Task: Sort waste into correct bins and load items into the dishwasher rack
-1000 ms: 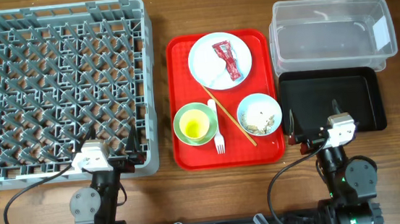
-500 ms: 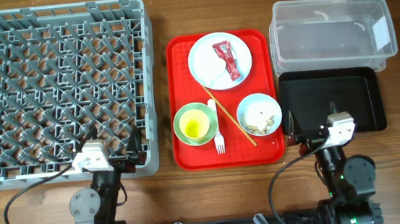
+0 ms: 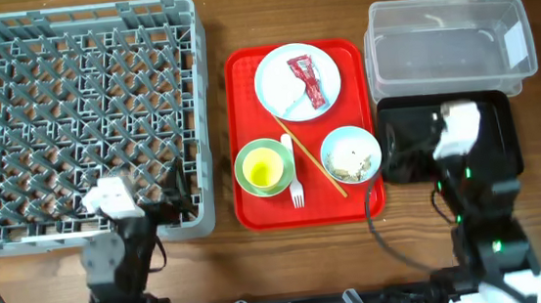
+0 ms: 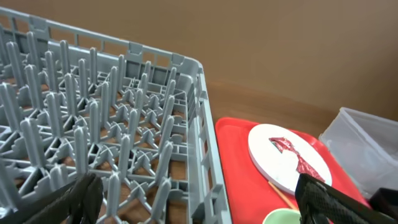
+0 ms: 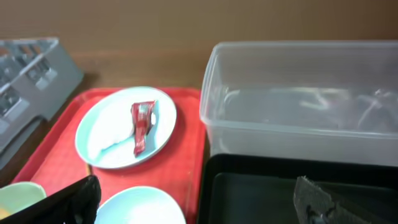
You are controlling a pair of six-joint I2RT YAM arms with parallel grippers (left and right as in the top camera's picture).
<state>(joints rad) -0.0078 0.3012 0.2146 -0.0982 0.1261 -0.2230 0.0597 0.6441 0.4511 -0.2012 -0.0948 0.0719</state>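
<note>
On the red tray [image 3: 246, 95], the light-blue plate [image 3: 283, 72] holds the red wrapper [image 3: 307, 80] and the white napkin [image 3: 286, 101]. The light-blue bowl [image 3: 350, 154] holds food scraps. The yellow-green cup sits in the pale green bowl [image 3: 264, 167]. The fork [image 3: 295, 179] and chopsticks [image 3: 310, 156] lie between the bowls. My left gripper [image 3: 171, 194] is open and empty over the grey rack's [image 3: 81, 119] front right corner. My right gripper [image 3: 408, 154] is open and empty over the black tray's [image 3: 491, 142] left part. The clear tub [image 3: 450, 43] stands behind the black tray.
In the left wrist view the rack [image 4: 124, 124] fills the left and the red tray [image 4: 236, 162] with the plate [image 4: 280, 168] lies right. In the right wrist view the plate [image 5: 112, 124], wrapper [image 5: 143, 124], tub [image 5: 298, 93] and black tray [image 5: 261, 193] lie ahead.
Both arms have lifted and moved forward. The right gripper now hangs over the black tray, the left over the rack's front edge. Nothing on the table has moved.
</note>
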